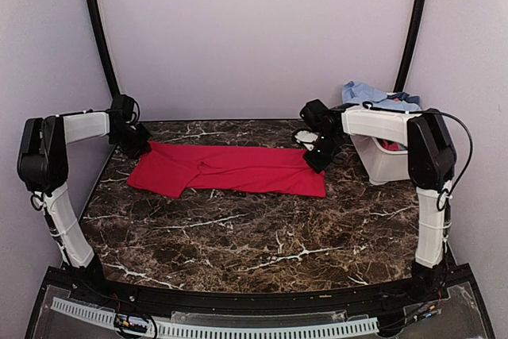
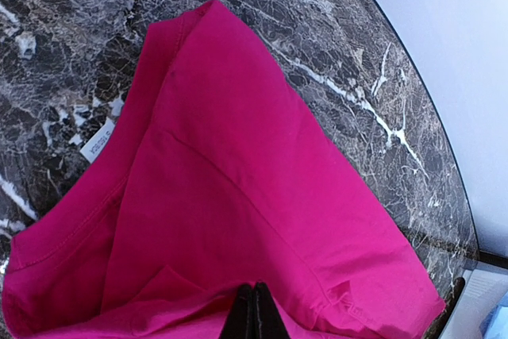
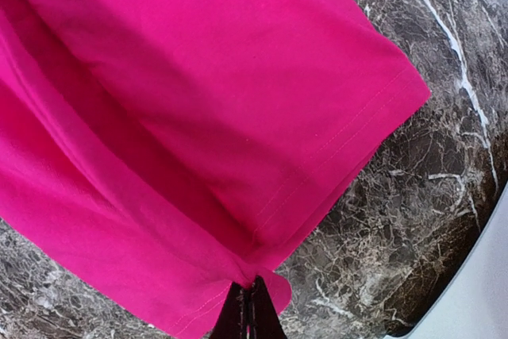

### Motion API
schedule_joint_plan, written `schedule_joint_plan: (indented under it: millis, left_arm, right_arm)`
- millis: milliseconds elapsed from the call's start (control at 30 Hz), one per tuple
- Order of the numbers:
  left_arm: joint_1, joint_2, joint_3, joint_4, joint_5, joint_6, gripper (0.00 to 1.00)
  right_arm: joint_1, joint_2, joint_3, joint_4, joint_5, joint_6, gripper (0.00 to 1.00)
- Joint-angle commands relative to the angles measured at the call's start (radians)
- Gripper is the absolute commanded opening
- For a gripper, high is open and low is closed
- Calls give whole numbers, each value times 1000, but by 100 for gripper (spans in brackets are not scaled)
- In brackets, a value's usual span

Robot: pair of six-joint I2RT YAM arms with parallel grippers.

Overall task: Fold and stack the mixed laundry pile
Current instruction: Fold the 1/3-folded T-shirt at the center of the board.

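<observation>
- the red garment (image 1: pixel 230 168) lies flat on the far half of the desk (image 1: pixel 238 252), its long axis running left to right.
- the left tool (image 1: pixel 136 142) is at the garment's far left corner, closed on the cloth edge, which bunches at its tips in the wrist view.
- the right tool (image 1: pixel 317 156) is at the far right corner, also closed, pinching the hem.
- each arm is nearer its own end; the cloth spans between the two tools and its body lies to their near side.
- the next move looks like a release, letting go of the held edge with both tools.
- the desk is smooth dark marble, with room nearer the arms.
- a blue shirt (image 1: pixel 373 94) and a pink piece (image 1: pixel 390 146) wait in the tub (image 1: pixel 385 166), just beside the right arm.
</observation>
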Motion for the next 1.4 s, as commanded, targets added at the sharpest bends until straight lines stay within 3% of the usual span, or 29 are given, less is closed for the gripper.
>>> schedule_joint_plan:
  millis: [0, 567, 667, 733, 800, 867, 900, 967, 1067, 1200, 1367]
  left_arm:
    - [9, 51, 57, 10, 4, -14, 0]
    - [21, 122, 83, 82, -8, -27, 0]
    - [21, 132, 87, 103, 12, -14, 0]
    - [34, 132, 99, 103, 17, 9, 0]
    - [50, 130, 141, 50, 15, 52, 14]
    - [57, 108, 175, -29, 7, 101, 36]
    - [58, 75, 172, -63, -14, 107, 53]
    - [65, 6, 128, -70, -37, 127, 70]
    - [94, -74, 36, -62, -5, 157, 78]
    - [117, -173, -72, -87, 7, 231, 80]
    - [154, -199, -122, -159, 17, 355, 81]
  right_arm:
    - [-7, 53, 47, -8, 41, -16, 0]
    - [-26, 103, 111, 19, 119, -34, 2]
    - [-28, 110, 127, 6, 146, -13, 24]
    - [-32, 95, 126, 4, 160, 6, 48]
    - [-36, 64, 119, -7, 168, 28, 61]
    - [-43, 12, 94, -8, 158, 60, 68]
    - [-48, -21, 72, -5, 138, 79, 70]
    - [-64, -101, 16, 8, 60, 123, 70]
    - [-69, -188, -80, 32, -79, 176, 70]
    - [-69, -256, -218, 92, -247, 254, 69]
    - [-69, -285, -330, 143, -320, 276, 66]
